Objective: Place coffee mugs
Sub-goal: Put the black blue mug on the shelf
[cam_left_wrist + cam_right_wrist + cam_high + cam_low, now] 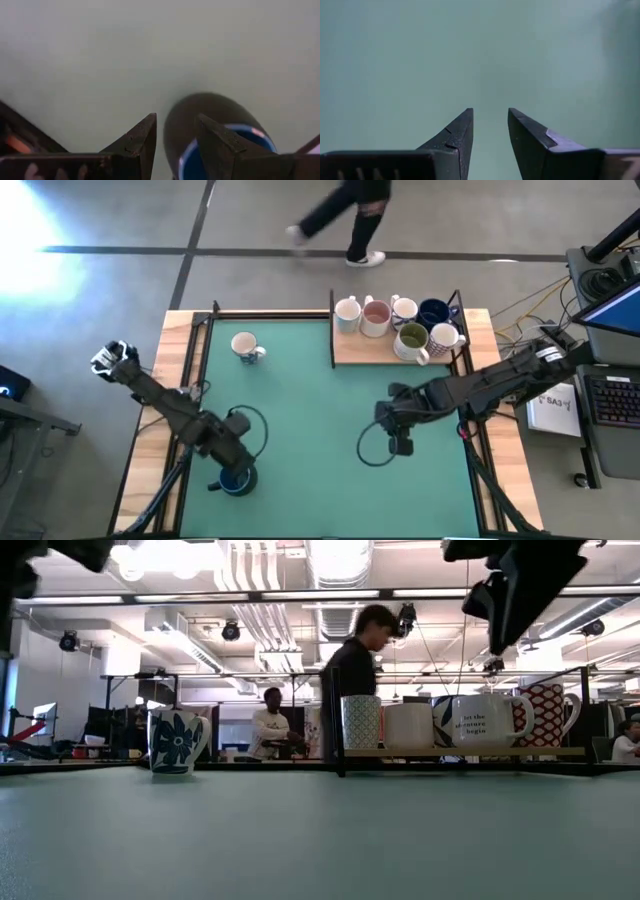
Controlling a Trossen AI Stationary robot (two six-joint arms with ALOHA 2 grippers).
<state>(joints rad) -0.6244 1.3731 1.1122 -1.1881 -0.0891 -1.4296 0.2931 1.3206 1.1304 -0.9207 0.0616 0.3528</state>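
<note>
At the near left of the green tabletop point(300, 410) I have the left pincer point(238, 468) down over a dark blue mug point(236, 480); in its wrist view one finger point(216, 145) passes in front of the blue rim and neither is inside it, the jaws parted and still above the mug. Further right, near the middle of the tabletop, the right pincer point(401, 442) hangs above the bare green surface, its jaws slightly apart with nothing between them. Further back on the left, a white mug with a blue flower point(246, 347) stands upright by itself. At the far right edge a wooden tray point(350, 355) carries the other mugs: a white one point(347, 313), a pink one point(375, 316), another white one point(404, 309), a dark blue one point(434, 312), an olive-green one point(411, 338) and a dotted white one point(444, 338), crowded close together. Beyond the tabletop a person point(345, 215) walks across the floor.
</note>
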